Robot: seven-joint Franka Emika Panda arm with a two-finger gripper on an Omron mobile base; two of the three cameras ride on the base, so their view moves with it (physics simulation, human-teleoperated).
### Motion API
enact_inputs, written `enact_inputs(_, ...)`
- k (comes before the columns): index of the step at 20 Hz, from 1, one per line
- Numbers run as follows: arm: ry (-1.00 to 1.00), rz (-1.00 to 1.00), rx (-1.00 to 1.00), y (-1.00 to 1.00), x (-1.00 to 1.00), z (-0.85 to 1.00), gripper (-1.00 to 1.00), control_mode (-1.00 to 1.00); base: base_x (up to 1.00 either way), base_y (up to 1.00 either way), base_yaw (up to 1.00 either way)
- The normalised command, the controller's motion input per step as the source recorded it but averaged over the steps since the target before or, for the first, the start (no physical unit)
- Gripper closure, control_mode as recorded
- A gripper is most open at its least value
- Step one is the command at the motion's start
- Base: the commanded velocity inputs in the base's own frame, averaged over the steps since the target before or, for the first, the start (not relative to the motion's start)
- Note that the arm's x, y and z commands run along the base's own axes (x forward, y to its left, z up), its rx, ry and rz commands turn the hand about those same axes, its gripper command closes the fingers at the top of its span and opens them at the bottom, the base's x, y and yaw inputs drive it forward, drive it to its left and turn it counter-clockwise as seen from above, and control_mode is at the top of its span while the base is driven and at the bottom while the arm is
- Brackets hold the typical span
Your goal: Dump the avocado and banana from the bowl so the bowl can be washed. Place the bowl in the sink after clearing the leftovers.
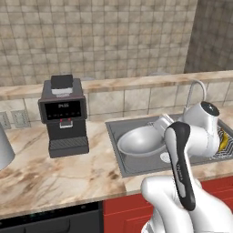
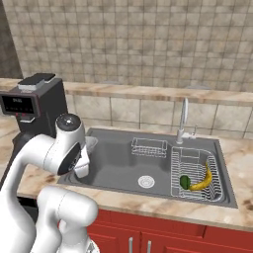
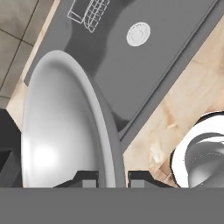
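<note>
Gripper [image 3: 111,178] clamps one bowl [image 3: 61,127]; one banana [image 2: 202,181], one avocado [image 2: 184,182] in sink [image 2: 118,163].

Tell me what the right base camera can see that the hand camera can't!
The right base view alone has the avocado and banana lying in the wire rack, plus the faucet. The hand view alone has the pincer with its tips on either side of the bowl rim. Both have the sink, its drain and the small wire basket.
</note>
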Motion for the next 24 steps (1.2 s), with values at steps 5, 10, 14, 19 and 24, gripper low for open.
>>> enact_inputs(5,0.01,-0.36,0.00,-0.41,0.16,0.00,1.00,-1.00,0.00,0.00,0.00)
enact_inputs(10,0.10,-0.49,0.04,-0.51,0.32,0.00,1.00,-1.00,0.00,0.00,0.00)
enact_inputs(14,0.17,-0.52,0.14,-0.48,0.31,-0.03,1.00,-1.00,0.00,0.00,0.00)
enact_inputs(19,0.32,-0.40,0.21,-0.29,0.49,-0.01,1.00,-1.00,0.00,0.00,0.00)
enact_inputs(24,0.21,-0.19,0.19,-0.24,0.12,-0.04,1.00,-1.00,0.00,0.00,0.00)
